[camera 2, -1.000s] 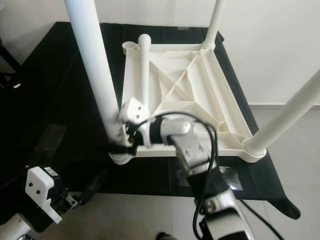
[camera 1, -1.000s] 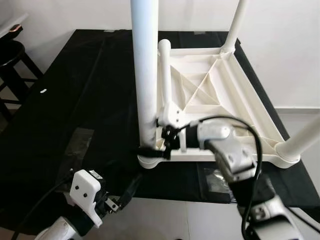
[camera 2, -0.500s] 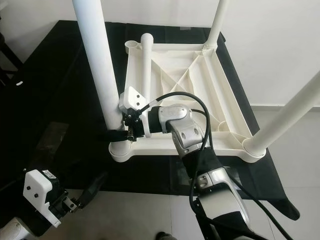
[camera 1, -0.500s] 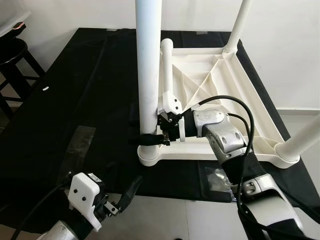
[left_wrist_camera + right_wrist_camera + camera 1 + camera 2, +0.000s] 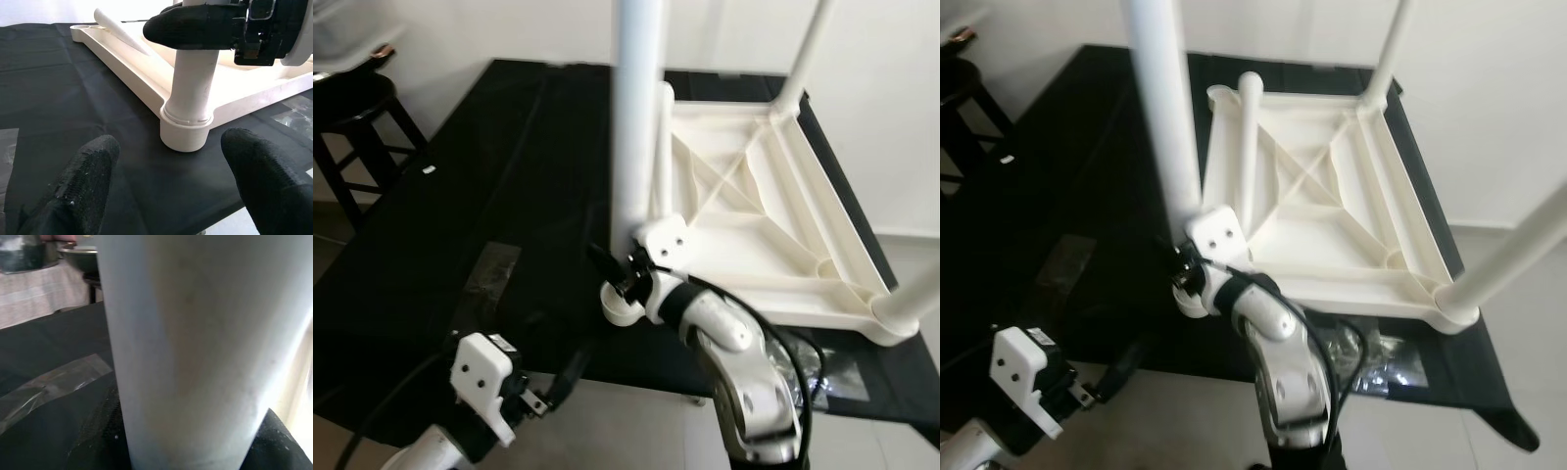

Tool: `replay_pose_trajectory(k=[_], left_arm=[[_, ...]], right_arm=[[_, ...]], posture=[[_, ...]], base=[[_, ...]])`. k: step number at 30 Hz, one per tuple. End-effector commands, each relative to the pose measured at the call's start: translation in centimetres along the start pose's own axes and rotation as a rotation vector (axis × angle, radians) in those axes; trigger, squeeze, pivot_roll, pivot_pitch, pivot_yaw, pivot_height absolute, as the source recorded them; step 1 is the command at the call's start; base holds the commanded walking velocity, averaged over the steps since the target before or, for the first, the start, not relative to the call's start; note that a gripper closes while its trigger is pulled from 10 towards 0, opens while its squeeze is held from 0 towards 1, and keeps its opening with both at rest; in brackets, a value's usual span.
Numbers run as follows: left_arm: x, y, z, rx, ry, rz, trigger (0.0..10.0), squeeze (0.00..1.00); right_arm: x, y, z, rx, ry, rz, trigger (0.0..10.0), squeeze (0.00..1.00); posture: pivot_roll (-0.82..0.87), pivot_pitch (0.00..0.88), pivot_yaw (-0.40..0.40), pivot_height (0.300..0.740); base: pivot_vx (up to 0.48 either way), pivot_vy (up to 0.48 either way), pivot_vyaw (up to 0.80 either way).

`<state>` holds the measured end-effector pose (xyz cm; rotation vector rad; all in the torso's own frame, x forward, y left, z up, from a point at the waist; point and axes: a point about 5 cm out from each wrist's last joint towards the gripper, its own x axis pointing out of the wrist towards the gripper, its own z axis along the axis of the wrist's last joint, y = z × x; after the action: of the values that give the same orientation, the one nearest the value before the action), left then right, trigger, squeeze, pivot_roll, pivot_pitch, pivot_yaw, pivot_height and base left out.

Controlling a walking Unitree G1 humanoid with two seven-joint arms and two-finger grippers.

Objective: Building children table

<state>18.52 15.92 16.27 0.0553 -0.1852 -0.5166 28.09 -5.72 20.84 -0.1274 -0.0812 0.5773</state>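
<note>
The white children's table (image 5: 759,211) is seen lying upside down on a black sheet (image 5: 499,186), its near-left leg (image 5: 636,108) standing upright in the corner socket (image 5: 186,132). That leg is clasped low down by the right gripper (image 5: 625,277), one black finger on either side of it. The left gripper (image 5: 171,181) is held with fingers (image 5: 85,178) spread apart, nothing between them, at about 7 o'clock from the socket. A loose leg (image 5: 1248,147) is seen lying across the underside. A dark stool (image 5: 352,108) stands at 10 o'clock
</note>
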Motion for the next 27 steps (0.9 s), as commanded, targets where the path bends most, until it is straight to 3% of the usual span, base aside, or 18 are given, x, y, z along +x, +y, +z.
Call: replay_pose_trajectory(k=[1,6,7,8,9,10,15,19,21,26,27], left_arm=[[0.0,0.0,-0.4,0.005,0.014,-0.003,10.0,0.0],[0.1,0.0,-0.5,0.01,0.014,-0.007,10.0,0.0],[0.1,0.1,-0.6,0.013,0.014,-0.003,10.0,0.0],[0.1,0.2,-0.6,0.018,0.015,0.013,10.0,0.0],[0.1,0.2,-0.6,0.018,0.015,0.013,10.0,0.0],[0.2,0.5,-0.7,0.027,0.019,0.038,10.0,0.0],[0.3,1.0,-1.0,0.034,0.044,0.084,10.0,0.0],[0.0,2.3,-1.4,0.039,0.084,0.239,10.0,0.0],[0.0,2.3,-1.4,0.039,0.084,0.239,10.0,0.0],[-0.5,3.3,-1.9,0.008,0.139,0.357,10.0,0.0],[-0.8,3.4,-2.0,-0.007,0.144,0.387,10.0,0.0]], right_arm=[[0.1,0.2,-2.9,0.06,0.139,-0.039,0.0,0.0],[0.6,0.6,-2.7,0.055,0.128,-0.016,0.0,0.0],[0.9,0.7,-2.5,0.053,0.122,-0.014,4.7,0.0],[1.2,1.0,-1.7,0.091,0.074,0.048,10.0,1.0],[1.2,1.0,-1.7,0.091,0.074,0.048,10.0,1.0],[1.1,1.5,-0.4,0.148,0.02,0.085,10.0,1.0],[0.2,1.3,0.2,0.146,-0.022,0.097,10.0,1.0],[-2.7,0.6,-0.8,0.117,-0.044,0.109,10.0,1.0],[-2.7,0.6,-0.8,0.117,-0.044,0.109,10.0,1.0],[-4.8,0.2,-2.5,0.076,0.016,0.083,10.0,1.0],[-5.5,-0.1,-3.0,0.068,0.033,0.052,10.0,0.29]], posture=[[-0.03,0.198,-0.043,0.74],[-0.03,0.189,-0.046,0.74],[-0.03,0.185,-0.043,0.74],[-0.03,0.183,-0.036,0.74],[-0.03,0.183,-0.036,0.74],[-0.03,0.18,-0.032,0.74],[-0.04,0.18,-0.032,0.74],[-0.05,0.174,-0.025,0.74],[-0.05,0.174,-0.025,0.74],[-0.05,0.171,-0.02,0.74],[-0.05,0.167,-0.019,0.74]], base=[[0.0,0.0,0.0],[0.0,0.0,0.0],[0.0,0.0,0.0],[0.0,0.0,0.0],[0.0,0.0,0.0],[0.0,0.0,0.0],[0.0,0.0,0.0],[0.0,0.0,0.0],[0.0,0.0,0.0],[0.0,0.0,0.0],[0.0,0.0,0.0]])
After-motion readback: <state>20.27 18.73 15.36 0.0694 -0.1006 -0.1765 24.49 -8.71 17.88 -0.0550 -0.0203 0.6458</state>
